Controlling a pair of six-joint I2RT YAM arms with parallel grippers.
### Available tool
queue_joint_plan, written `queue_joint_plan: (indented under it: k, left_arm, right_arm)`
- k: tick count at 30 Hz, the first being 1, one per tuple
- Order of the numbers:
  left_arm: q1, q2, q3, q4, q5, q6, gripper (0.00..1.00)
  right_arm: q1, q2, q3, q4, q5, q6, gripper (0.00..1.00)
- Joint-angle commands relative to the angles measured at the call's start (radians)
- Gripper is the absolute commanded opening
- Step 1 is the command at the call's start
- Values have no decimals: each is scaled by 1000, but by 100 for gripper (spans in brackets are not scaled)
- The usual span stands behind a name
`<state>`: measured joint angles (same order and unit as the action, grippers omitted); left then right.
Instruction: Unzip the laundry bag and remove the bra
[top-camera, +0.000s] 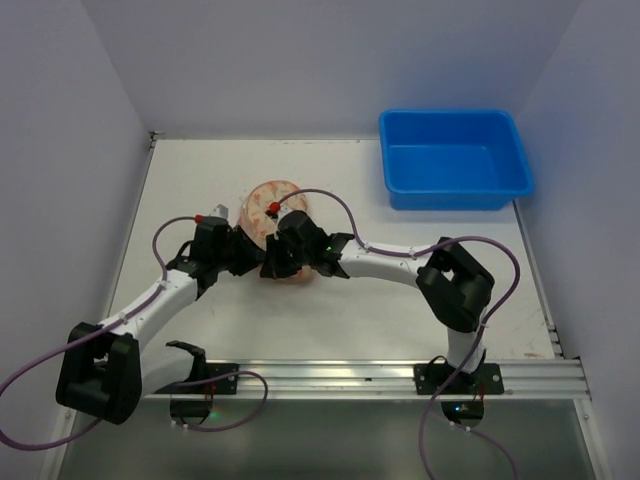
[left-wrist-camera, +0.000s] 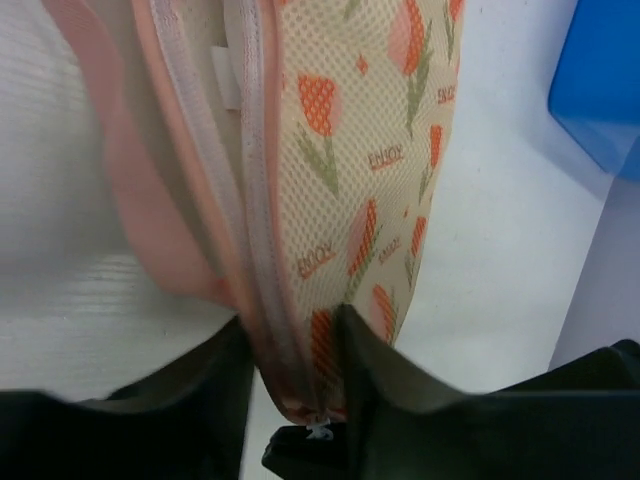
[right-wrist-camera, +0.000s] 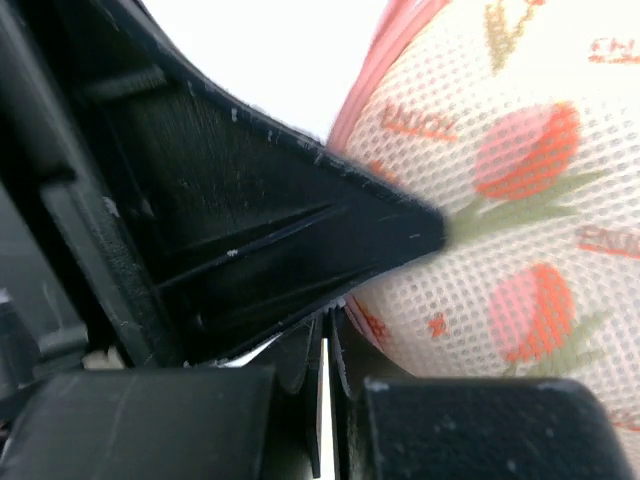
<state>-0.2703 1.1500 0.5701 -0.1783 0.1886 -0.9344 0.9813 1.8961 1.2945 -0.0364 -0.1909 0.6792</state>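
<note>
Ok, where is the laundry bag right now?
Top view: the laundry bag lies on the table, slightly left of centre, well left of the blue tub.

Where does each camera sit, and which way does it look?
Top: above and behind, looking down on table, bag, tub; left arm, right arm show.
Left wrist: on left arm, looking along the bag's zipper; its jaws straddle it.
Right wrist: on right arm, close against the bag's mesh; its shut jaws show.
Shared: all show the bag; top and left wrist, the tub.

I watch from an overhead camera behind both arms, looking down; each wrist camera sits close against the same cream, tulip-printed mesh laundry bag (top-camera: 262, 198).
</note>
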Motion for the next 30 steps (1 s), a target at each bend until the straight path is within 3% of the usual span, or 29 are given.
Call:
queue_joint_plan:
  k: [1,2,3,6,11,14,19,22,25,30]
  left_arm:
    - [-33,2,7,33,20,-11,33]
    - [-33,7,10,25,9,-9,26]
    - [-32,5,17,8,-9,-3,12]
    - [-18,5,34,-12,-5,11,0]
    - [32,-16,59,-13,101,40,0]
    - [49,-32,89,-47,181,104,0]
    - [57,-41,122,-138,316,235,0]
    - [57,-74,94,-190,344,298,0]
    - [57,-98,28,-204,270,309,0]
    - [57,-82,-42,-175,141,263,3]
  right_arm:
    - [-1,-25,11,39,48,-21,0]
    - [0,-49,-16,39,56,-21,0]
    - [-3,-63,-33,39,62,-26,0]
    - [-22,-132,-118,-11,76,-43,0]
    - [-148,-256,-352,-43,19,-26,0]
    - [-307,-345,-461,-66,-18,-27,0]
    - [-470,-440,-523,-105,-25,-63,0]
    - [-494,-445,-503,-126,-15,-86,0]
    - [-484,-427,-489,-96,-59,-95,0]
    - [-361,-364,-446,-129,-68,-110,0]
